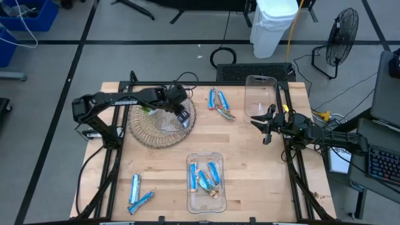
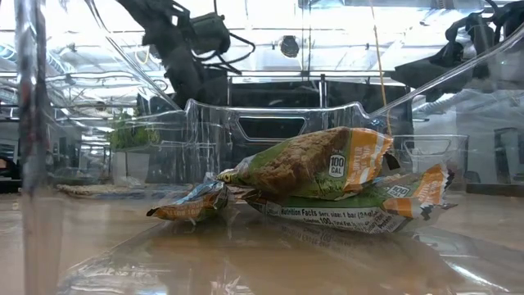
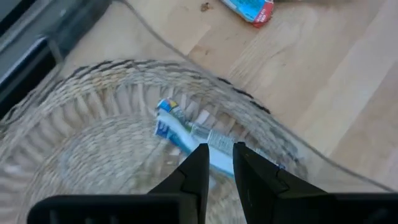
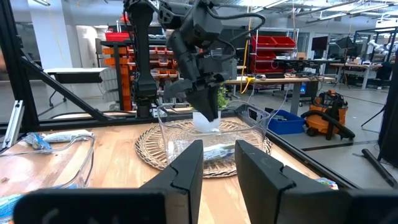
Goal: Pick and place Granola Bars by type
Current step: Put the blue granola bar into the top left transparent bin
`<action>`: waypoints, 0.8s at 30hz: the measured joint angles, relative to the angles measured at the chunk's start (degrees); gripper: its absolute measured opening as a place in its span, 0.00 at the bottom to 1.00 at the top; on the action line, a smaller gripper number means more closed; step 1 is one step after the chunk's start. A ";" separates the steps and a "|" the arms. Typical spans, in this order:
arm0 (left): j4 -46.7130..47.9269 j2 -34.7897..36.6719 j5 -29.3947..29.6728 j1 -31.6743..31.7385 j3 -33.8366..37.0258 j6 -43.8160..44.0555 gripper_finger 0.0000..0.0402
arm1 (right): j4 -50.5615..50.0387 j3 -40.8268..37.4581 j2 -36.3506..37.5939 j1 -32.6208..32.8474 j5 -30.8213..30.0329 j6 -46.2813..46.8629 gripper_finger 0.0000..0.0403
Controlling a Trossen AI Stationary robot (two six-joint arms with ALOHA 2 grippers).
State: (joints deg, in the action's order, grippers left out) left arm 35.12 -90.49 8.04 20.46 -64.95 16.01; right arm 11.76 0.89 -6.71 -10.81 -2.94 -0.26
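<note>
- Bars: several blue bars [image 1: 205,176] lie in a clear tray [image 1: 219,201] at the bench's [image 1: 162,172] near edge; more at its far middle [image 1: 220,101] and near-left [image 1: 138,192].
- Left end effector [image 1: 184,119] hangs over a clear bin on a wicker mat [image 1: 145,132], fingers narrowly parted above one blue bar [image 3: 180,134] there.
- Right end effector [image 1: 264,128] waits at the right, slightly open, empty.

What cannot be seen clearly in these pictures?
- High view: the left gripper covers part of the bin; what lies beneath is hidden.
- Left wrist view: the bar in that bin is blurred, so its print is unreadable.
- Low view: the front bars hide those behind them.
</note>
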 joint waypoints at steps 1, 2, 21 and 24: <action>1.77 0.86 0.51 -0.43 0.00 1.18 0.20 | -0.01 0.00 -0.01 0.02 0.00 -0.01 0.21; 4.27 1.74 1.31 -1.19 0.00 2.40 0.20 | 0.00 -0.02 0.00 0.02 0.00 0.00 0.21; 31.16 17.58 -4.21 -44.99 -0.04 48.21 0.20 | 0.01 0.00 0.01 0.00 0.00 -0.01 0.21; 31.16 15.24 -5.04 -52.36 -0.04 59.93 0.20 | 0.01 -0.01 0.01 0.02 0.00 0.00 0.21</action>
State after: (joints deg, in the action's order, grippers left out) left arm 66.29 -75.25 3.01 -31.90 -64.99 75.94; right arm 11.77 0.88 -6.70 -10.79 -2.94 -0.27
